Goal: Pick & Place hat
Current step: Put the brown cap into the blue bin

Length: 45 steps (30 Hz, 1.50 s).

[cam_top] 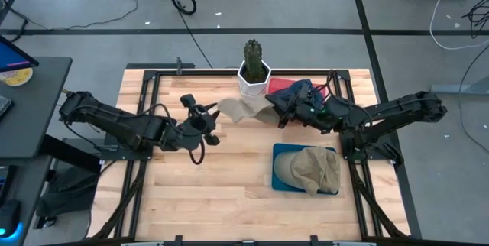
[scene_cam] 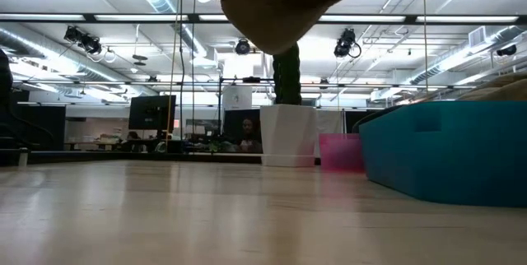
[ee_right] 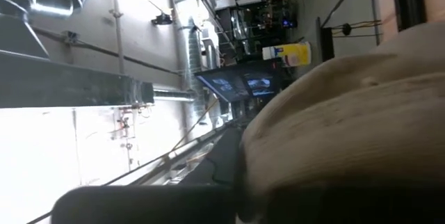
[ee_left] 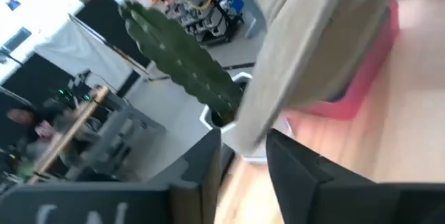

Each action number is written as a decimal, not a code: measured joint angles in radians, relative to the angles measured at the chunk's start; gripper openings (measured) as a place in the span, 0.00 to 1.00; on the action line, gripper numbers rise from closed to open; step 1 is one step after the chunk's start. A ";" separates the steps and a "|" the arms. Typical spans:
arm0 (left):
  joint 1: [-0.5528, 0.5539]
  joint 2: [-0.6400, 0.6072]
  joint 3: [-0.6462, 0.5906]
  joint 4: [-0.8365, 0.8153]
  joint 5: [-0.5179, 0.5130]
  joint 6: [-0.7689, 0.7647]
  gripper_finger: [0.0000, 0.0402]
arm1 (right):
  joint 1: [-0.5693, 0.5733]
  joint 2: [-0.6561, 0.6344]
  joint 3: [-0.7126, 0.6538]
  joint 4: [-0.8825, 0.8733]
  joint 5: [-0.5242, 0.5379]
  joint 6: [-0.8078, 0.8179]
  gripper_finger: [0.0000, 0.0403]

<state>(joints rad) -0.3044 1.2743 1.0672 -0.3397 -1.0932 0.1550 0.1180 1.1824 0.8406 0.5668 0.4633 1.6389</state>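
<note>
A beige hat [cam_top: 244, 108] hangs in the air between my two grippers, in front of the white cactus pot [cam_top: 254, 82]. In the low view the beige hat [scene_cam: 280, 6] is clear of the table. My left gripper [cam_top: 214, 116] is at the hat's left corner and my right gripper [cam_top: 279, 112] at its right edge. Only the right one is shut on it. The hat [ee_right: 348, 126] fills most of the right wrist view. A second tan hat [cam_top: 313, 169] rests crown up on a blue tray [cam_top: 283, 181] near the right front. My left gripper [ee_left: 245, 158] is open at the hat's left edge [ee_left: 245, 130], coming level from the table's left. The cloth [ee_left: 313, 36] rises away from the fingers, lifted clear. My right gripper [ee_right: 236, 203] holds the hat's right edge [cam_top: 267, 107], coming from the table's right. The hat itself hides the place of contact.
The cactus [cam_top: 253, 51] stands in its white pot at the far middle, just behind the held hat. A pink tray [scene_cam: 339, 151] with a navy hat [cam_top: 294, 89] lies under my right arm. The blue tray [scene_cam: 445, 154] sits near right. Bare wood lies front left.
</note>
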 joint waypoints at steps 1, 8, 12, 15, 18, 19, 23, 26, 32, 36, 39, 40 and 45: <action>-0.006 0.000 0.000 -0.024 0.005 -0.031 0.31 | -0.001 0.000 0.000 0.006 0.000 -0.003 0.04; -0.038 0.000 0.000 -0.248 0.087 -0.310 0.44 | -0.006 -0.008 0.000 0.012 -0.031 -0.022 0.04; -0.048 0.000 0.000 -0.429 0.086 -0.498 0.47 | -0.006 -0.042 0.000 -0.036 -0.142 -0.055 0.04; -0.048 0.000 0.000 -0.546 0.086 -0.614 0.48 | -0.006 -0.081 0.000 -0.116 -0.246 -0.098 0.04; -0.048 0.000 0.000 -0.617 0.086 -0.686 0.48 | -0.005 -0.124 0.000 -0.217 -0.351 -0.148 0.04; -0.048 0.000 0.000 -0.628 0.086 -0.699 0.48 | -0.005 -0.141 0.000 -0.256 -0.384 -0.167 0.04; -0.048 0.000 0.000 -0.632 0.086 -0.730 0.48 | -0.003 -0.217 0.000 -0.432 -0.472 -0.228 0.04; -0.048 0.000 0.000 -0.632 0.102 -0.759 0.48 | 0.016 -0.284 0.000 -0.575 -0.490 -0.259 0.04; -0.048 -0.001 0.000 -0.620 0.147 -0.801 0.48 | 0.067 -0.400 0.000 -0.816 -0.482 -0.278 0.04; -0.048 -0.012 -0.001 -0.566 0.158 -0.789 0.47 | 0.108 -0.446 0.000 -0.935 -0.469 -0.290 0.04; -0.047 -0.043 -0.001 -0.506 0.163 -0.767 0.43 | 0.132 -0.459 0.000 -1.002 -0.464 -0.291 0.04; -0.047 -0.059 -0.001 -0.485 0.164 -0.756 0.41 | 0.140 -0.461 0.000 -1.020 -0.464 -0.291 0.04; -0.047 -0.156 -0.002 -0.360 0.166 -0.683 0.24 | 0.177 -0.470 0.000 -1.074 -0.464 -0.296 0.04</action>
<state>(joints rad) -0.3511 1.1180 1.0649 -0.7001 -0.9276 -0.5276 0.2952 0.7122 0.8406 -0.5076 -0.0006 1.3426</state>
